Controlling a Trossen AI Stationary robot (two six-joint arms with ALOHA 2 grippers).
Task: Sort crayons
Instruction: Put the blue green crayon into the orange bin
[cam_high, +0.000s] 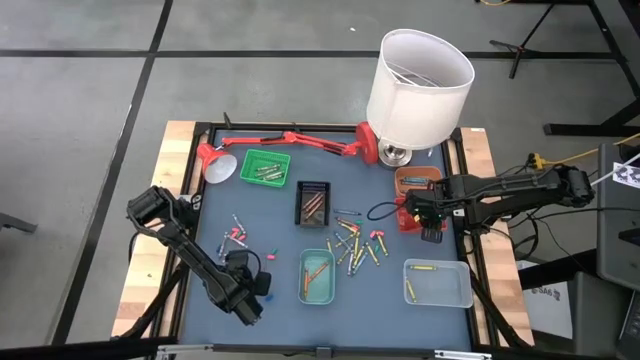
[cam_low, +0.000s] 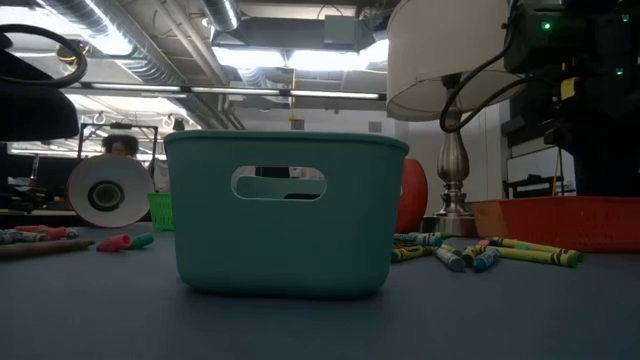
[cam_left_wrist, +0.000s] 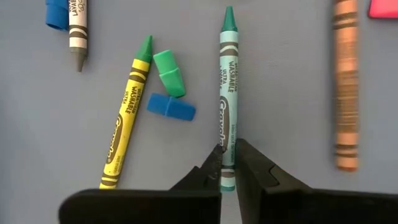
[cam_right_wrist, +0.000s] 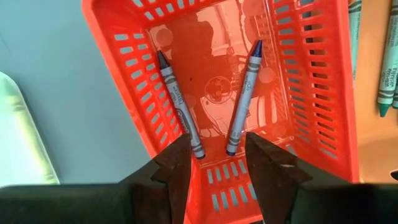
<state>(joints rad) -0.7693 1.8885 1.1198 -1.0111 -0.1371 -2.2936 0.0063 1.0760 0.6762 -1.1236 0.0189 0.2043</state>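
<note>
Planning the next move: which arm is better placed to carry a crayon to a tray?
Left. Its end effector is closed on the teal-green crayon. The right end effector hangs open and holds nothing over the red tray.

Even overhead light, backlit low view

Ceiling lights (cam_low: 300, 55) glare behind the silhouetted teal bin (cam_low: 285, 215); the orange crayon (cam_left_wrist: 346, 87) is blurred.

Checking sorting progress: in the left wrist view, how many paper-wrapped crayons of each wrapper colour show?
Yellow-wrapped crayon: 1
Teal-wrapped crayon: 1
Orange-wrapped crayon: 1
White-wrapped crayon: 1
Total: 4
</note>
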